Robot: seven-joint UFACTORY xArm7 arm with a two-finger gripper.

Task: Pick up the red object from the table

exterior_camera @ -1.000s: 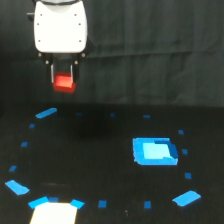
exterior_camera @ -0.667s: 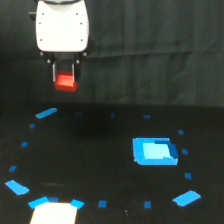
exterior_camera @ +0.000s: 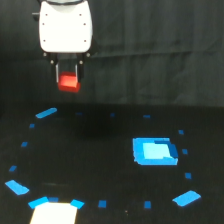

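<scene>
We recorded one small bright red-orange chunky block, the red object [exterior_camera: 68, 83], held off the flat black matte table [exterior_camera: 100, 155] and clamped between the two thin dark fingers [exterior_camera: 57, 71] of the gripper [exterior_camera: 68, 76], which was closed on the block's sides. Above the block sat the arm's boxy white wrist housing [exterior_camera: 65, 26], with the fingers hanging straight down from its underside. We could not tell the shape of the block's end, the picture being too soft there. Below the block and toward the exterior view's left lay a slanted bright blue tape strip [exterior_camera: 46, 113] on the table. Well below the block and toward the exterior view's right lay one large bright blue rectangular patch [exterior_camera: 154, 151] with a paler centre. We counted small blue tape squares [exterior_camera: 102, 204] spread in a loose ring over the table, all of them lower in the view than the block. At the bottom of the view, below the block, sat a pale white rectangular sheet [exterior_camera: 55, 213] flanked by blue corners. A larger blue tab [exterior_camera: 186, 198] lay at the lower exterior-view right, far from the block, and another blue tab [exterior_camera: 17, 187] at the lower exterior-view left. The backdrop behind the block was dark pleated cloth [exterior_camera: 160, 55].
</scene>
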